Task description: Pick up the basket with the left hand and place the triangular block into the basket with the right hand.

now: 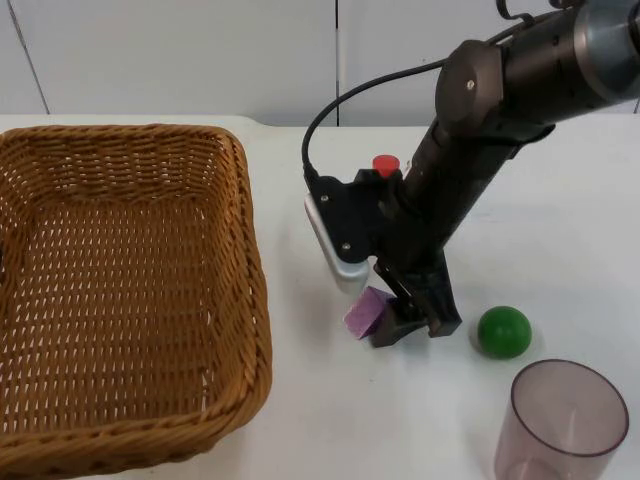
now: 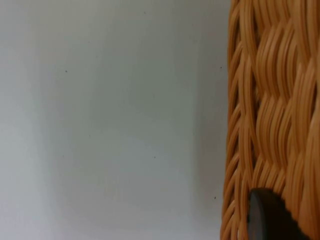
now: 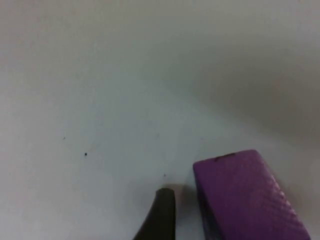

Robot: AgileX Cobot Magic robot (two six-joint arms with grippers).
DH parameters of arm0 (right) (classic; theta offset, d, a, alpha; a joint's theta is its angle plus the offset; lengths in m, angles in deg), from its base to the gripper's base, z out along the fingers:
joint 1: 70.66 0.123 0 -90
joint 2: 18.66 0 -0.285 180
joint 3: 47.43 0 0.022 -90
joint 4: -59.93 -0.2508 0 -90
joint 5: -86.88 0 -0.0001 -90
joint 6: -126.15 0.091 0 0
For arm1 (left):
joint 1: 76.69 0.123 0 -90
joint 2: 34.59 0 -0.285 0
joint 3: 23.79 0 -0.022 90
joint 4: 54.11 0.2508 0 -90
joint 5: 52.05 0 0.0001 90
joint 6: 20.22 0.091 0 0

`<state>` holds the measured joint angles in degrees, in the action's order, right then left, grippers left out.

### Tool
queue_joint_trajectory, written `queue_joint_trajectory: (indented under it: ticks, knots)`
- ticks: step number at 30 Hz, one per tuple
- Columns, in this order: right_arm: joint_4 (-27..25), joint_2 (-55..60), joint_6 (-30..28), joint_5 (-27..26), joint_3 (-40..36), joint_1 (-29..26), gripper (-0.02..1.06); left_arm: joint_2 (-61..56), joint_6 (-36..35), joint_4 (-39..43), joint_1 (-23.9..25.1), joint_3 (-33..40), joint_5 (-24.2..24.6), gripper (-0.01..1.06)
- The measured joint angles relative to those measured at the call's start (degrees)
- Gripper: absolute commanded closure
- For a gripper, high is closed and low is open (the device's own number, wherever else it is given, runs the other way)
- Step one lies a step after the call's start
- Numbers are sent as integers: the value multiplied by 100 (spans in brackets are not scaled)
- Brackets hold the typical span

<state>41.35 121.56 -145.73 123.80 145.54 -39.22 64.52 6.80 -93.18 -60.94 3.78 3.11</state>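
Note:
The woven wicker basket (image 1: 130, 300) takes up the left side of the top view and looks at rest on the table. My left gripper (image 1: 3, 262) holds its left rim, and one black fingertip (image 2: 267, 220) lies against the weave (image 2: 275, 110). The purple block (image 1: 367, 312) rests on the white table just right of the basket. My right gripper (image 1: 405, 328) is down at the table around the block. In the right wrist view one fingertip (image 3: 161, 215) stands beside the block (image 3: 245, 200) with a thin gap between them; the other finger is hidden.
A green ball (image 1: 503, 331) lies just right of the right gripper. A translucent grey-purple cup (image 1: 568, 420) stands at the front right. A small red cylinder (image 1: 386, 165) sits behind the right arm. The grey partition wall closes the back.

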Motion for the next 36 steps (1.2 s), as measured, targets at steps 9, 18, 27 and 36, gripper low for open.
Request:
queue_joint_trajectory:
  ticks: [9, 18, 27, 36]
  knots:
    - [-10, 46, 187, -53, 0, 0, 91, 0, 0, 0, 0, 0, 0, 105]
    - [218, -984, 709, 320, -11, 0, 105, 0, 0, 0, 0, 0, 0, 105]
    - [398, -2587, 3437, 1104, -11, 0, 105, 0, 0, 33, 0, 0, 0, 105]
    - [576, -3154, 6829, 1826, -11, 0, 105, 0, 0, 44, 0, 0, 0, 105]
